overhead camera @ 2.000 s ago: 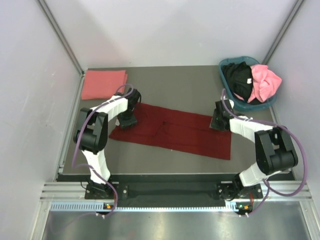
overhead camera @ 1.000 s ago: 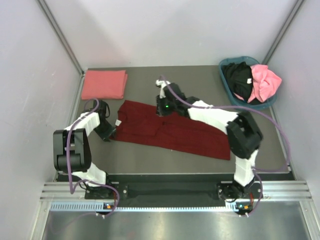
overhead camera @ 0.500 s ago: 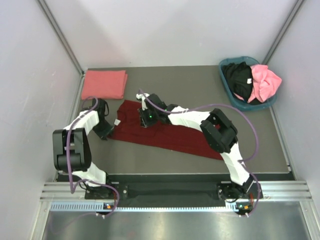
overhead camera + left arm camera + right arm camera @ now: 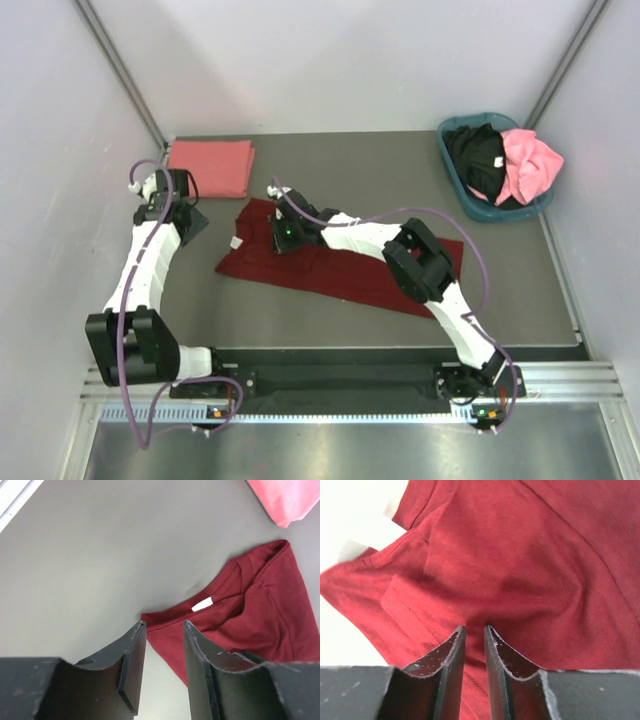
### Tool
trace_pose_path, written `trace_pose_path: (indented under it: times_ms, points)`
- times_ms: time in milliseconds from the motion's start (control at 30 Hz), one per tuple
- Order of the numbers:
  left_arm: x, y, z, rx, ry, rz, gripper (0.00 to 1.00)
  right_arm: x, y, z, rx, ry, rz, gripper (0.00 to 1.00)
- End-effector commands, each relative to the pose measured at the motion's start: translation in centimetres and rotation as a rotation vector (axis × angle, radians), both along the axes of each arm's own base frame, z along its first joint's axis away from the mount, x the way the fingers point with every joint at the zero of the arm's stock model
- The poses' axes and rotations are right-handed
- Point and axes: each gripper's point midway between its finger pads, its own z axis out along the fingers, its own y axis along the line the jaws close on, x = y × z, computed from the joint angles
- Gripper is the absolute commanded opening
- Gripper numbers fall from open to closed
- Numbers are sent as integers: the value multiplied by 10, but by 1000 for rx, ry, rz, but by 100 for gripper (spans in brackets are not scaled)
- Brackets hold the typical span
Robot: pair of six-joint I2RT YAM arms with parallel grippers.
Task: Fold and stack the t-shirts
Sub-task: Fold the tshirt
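Note:
The dark maroon t-shirt (image 4: 350, 265) lies flattened across the middle of the table. Its collar end with a white tag (image 4: 202, 604) is at the left. My right gripper (image 4: 283, 238) reaches far left onto that end. In the right wrist view it (image 4: 474, 628) is closed to a narrow gap on puckered maroon cloth (image 4: 520, 570). My left gripper (image 4: 188, 218) is open and empty, raised left of the collar (image 4: 162, 625). The salmon-pink t-shirt (image 4: 210, 168) lies folded at the back left. The black t-shirt (image 4: 475, 155) and bright pink t-shirt (image 4: 530, 165) sit in the basket.
The teal-blue plastic basket (image 4: 490, 212) stands at the back right corner. White walls close the table on three sides. The right arm stretches diagonally over the maroon shirt. A corner of the salmon shirt (image 4: 290, 500) shows in the left wrist view.
My left gripper has left the shirt's left corner and moved up and back, towards the salmon shirt. My right gripper has travelled from the shirt's right end across to its left end.

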Motion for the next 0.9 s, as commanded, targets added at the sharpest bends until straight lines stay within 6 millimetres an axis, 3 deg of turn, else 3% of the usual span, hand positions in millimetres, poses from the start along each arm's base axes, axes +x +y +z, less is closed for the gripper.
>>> trace_pose_path:
  times_ms: [0, 133, 300, 567, 767, 867]
  points:
    - [2, 5, 0, 25, -15, -7, 41, 26, -49, -17, -69, 53, -221, 24]
    - [3, -3, -9, -8, -3, -43, 41, 43, -82, -18, -86, 51, -322, 24]
    - [-2, -25, -37, -91, 57, -130, 41, 66, -117, -13, -92, 43, -470, 24]
    - [-2, -49, -57, -156, 65, -215, 41, 101, -126, -8, -40, 42, -575, 24]
    - [8, -71, -56, -197, 62, -264, 40, 138, -160, -19, 30, 97, -772, 24]
    - [11, -89, -54, -209, 49, -303, 40, 162, -172, -13, 110, 96, -842, 25]
